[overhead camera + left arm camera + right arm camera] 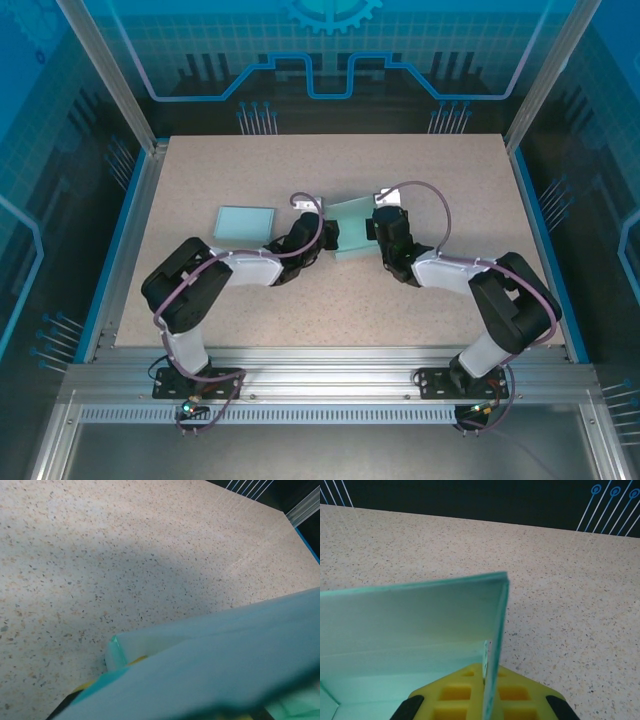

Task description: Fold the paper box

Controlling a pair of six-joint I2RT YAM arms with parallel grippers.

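Near the centre of the table (200,310) is the half-formed paper box (350,215), a folded teal box (245,222) off at its 9 o'clock. Right gripper (487,685) pinches a wall at 3 o'clock, closed tight; pulling could crease or tear it. Left gripper (327,238) meets the 9 o'clock edge, paper hiding its jaws: grip unclear

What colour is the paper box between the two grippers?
The paper box is pale teal, clearest in the right wrist view.
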